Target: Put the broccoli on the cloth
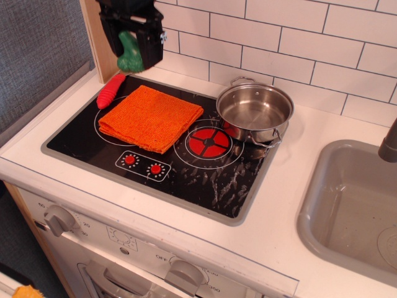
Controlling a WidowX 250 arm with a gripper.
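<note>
My gripper (131, 54) is shut on the green toy broccoli (130, 54) and holds it in the air at the top left, above the back left corner of the stove. The orange knitted cloth (151, 117) lies flat on the left burner of the black stovetop (205, 174), below and a little to the right of the broccoli. The gripper's black fingers (151, 45) stand on both sides of the broccoli.
A steel pot (255, 112) stands empty on the back right burner. A red ridged toy (111, 90) lies at the stove's back left edge, just under the gripper. A wooden post (102, 37) stands behind it. A grey sink (353, 205) is at the right.
</note>
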